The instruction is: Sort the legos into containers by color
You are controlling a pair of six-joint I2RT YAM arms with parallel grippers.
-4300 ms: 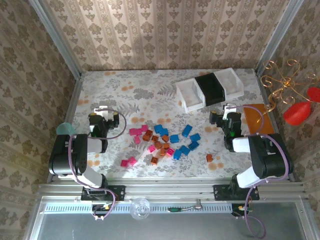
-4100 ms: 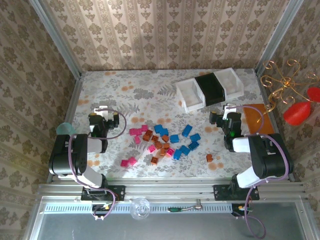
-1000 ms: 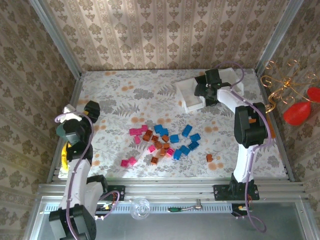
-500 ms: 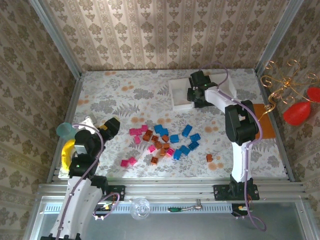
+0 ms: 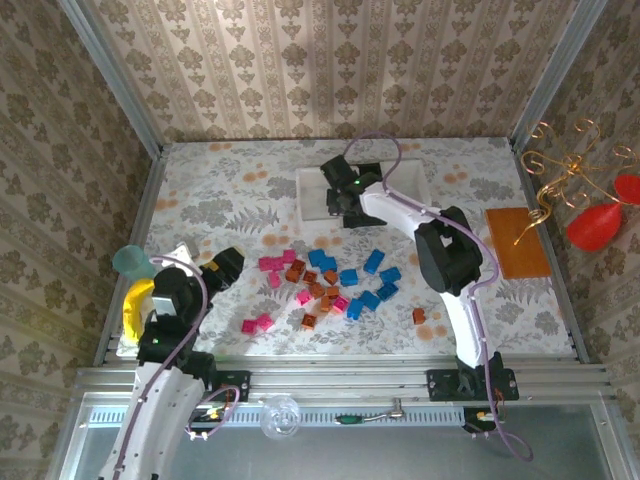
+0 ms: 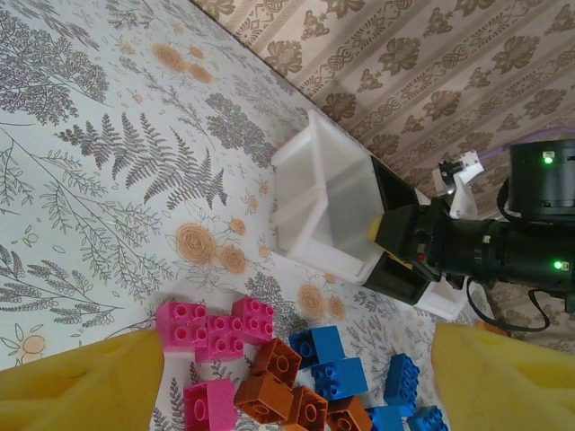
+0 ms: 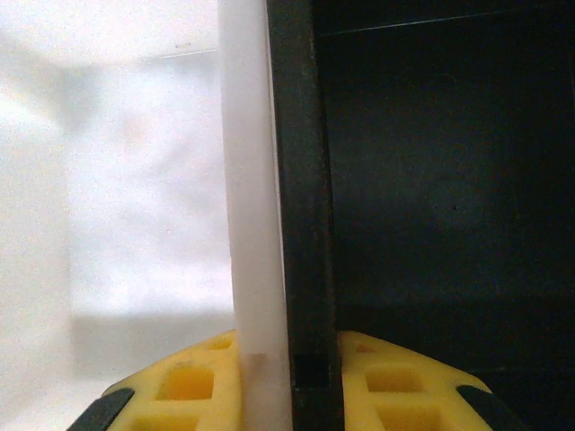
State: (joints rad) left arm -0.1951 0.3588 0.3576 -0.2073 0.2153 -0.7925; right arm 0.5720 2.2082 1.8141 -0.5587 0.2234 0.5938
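At the far middle of the desk (image 5: 200, 190), the right hand (image 5: 341, 196) is clamped tight on the containers (image 6: 314, 171). Its wrist view shows the yellow pads (image 7: 153, 386) pinching 2 adjoining walls together, one of the white container (image 7: 243, 180) and one of the black container (image 7: 301, 180). Gripping that shared seam looks like a way to drag the whole row of 3 as one piece, bringing it closer to the legos (image 5: 349, 277). These lie loose in a mixed pink, blue and orange-brown pile on the near middle of the desk, apart from every container. The white container seen from the left wrist is empty, so sorting has likely not begun. The left hand (image 5: 226, 264) hangs just left of the pile, jaws wide apart and holding nothing, probably staged for a first pick.

Compared with 1 second ago, the row has slid from the far right corner toward the centre, leaving the orange-brown mat (image 5: 517, 240) alone at the right edge. The left arm has moved from the desk's left edge nearer the pile. The legos lie as they did.
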